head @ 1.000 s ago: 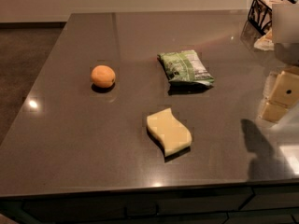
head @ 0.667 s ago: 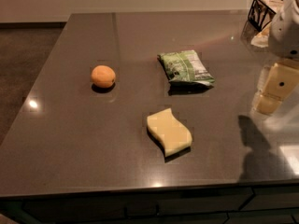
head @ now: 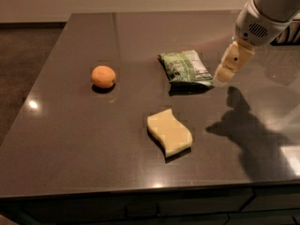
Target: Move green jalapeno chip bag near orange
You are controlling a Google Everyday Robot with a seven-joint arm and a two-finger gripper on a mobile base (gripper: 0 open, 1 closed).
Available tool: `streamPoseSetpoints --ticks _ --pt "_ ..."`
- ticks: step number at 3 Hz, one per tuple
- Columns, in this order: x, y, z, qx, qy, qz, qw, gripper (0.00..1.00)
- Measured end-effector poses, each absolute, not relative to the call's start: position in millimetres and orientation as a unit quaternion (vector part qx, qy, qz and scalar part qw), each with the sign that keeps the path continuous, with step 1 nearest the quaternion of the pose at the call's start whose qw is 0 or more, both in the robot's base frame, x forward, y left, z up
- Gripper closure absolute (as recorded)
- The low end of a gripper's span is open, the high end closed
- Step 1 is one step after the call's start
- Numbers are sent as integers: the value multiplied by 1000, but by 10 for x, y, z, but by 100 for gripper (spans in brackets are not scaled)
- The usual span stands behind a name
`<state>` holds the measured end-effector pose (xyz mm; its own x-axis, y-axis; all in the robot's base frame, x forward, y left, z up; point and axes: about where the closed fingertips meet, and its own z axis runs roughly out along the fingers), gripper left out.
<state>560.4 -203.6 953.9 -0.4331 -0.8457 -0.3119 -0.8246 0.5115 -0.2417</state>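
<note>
Since the green jalapeno chip bag [head: 185, 68] lies flat on the dark table [head: 70, 163] just right of the frame's centre, in the upper middle, and the orange [head: 103, 76] sits well apart from it towards the left, the task looks barely begun: nothing is grasped or lifted, and the whole carry across to the fruit is left to do. A pale yellow wavy sponge [head: 169, 132] rests below the bag, nearer the bottom of the frame and off the straight line between bag and orange, so it should not block the move. At the upper right the white arm [head: 267, 8] comes in from the corner and slopes down and to the left, throwing a dark shadow [head: 248, 125] on the table at lower right. Its cream gripper [head: 221, 75] hangs at the end of that slope, tip aimed down-left, just beside the bag's right edge and seemingly above the table. Whether it touches the foil I cannot tell from this angle, but it is spread wide open; it has hold of nothing. By my reading, this is the approach to the grasp.
</note>
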Motion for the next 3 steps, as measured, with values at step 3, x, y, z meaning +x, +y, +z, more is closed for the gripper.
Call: streamPoseSetpoints --ticks 3 --pt "6468 -1781 8659 -456 871 27 184 0"
